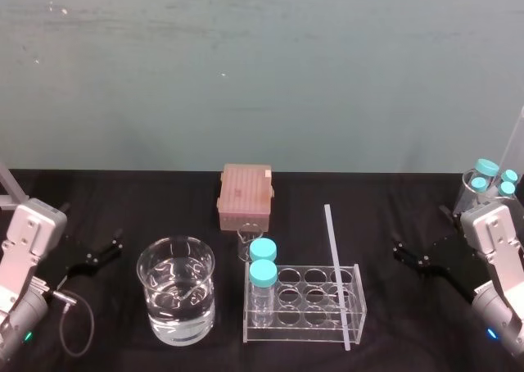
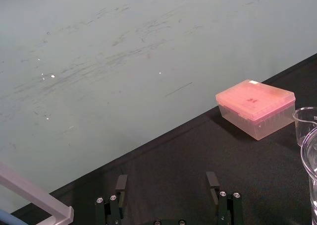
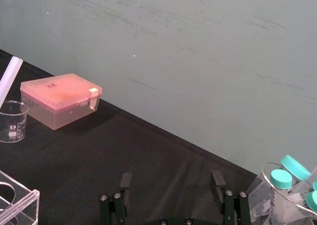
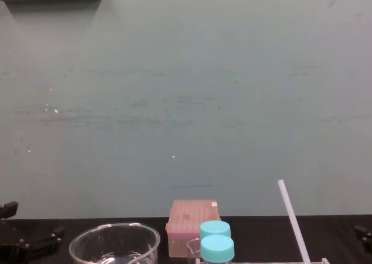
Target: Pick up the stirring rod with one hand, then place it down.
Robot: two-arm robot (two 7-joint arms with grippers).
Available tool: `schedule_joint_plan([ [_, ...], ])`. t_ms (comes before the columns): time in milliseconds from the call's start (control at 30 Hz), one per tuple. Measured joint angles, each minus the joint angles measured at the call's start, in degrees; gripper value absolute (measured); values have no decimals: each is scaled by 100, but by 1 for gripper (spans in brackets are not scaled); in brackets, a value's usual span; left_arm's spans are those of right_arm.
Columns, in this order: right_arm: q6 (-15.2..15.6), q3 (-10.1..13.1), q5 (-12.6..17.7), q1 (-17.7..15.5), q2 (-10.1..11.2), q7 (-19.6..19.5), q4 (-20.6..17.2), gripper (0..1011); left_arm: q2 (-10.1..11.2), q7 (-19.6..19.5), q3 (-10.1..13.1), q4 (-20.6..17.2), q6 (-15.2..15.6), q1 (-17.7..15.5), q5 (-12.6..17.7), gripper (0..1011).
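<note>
Stirring rod stands tilted at the right end of the clear rack; lower end near, upper end leaning far & a bit left; seen from the chest cam it rises well above the blue-capped tubes; nothing grips it; can't tell whether its foot sits in a rack hole or on the table.

Right gripper hangs low over the black table, right of the rack & well apart from the rod; released, grasping nothing; its wrist cam shows the fingers wide apart w/ bare table between them.

Left gripper is at the left side, just left of the large beaker; also released, fingers parted & empty.

The 2 tubes stand in the rack's left column, one behind the other; the large beaker, part full of clear liquid, is just left of the rack. A small beaker sits just behind the rack; a pink box lies farther back, near the wall. At the far right a glass vessel holds more blue-capped tubes.
</note>
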Motion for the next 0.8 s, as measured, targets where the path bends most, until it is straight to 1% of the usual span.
schedule_joint_plan([
  [800,0,0,0,0,0,0,0,1003,0,0,0,0,0,0,0,1005],
])
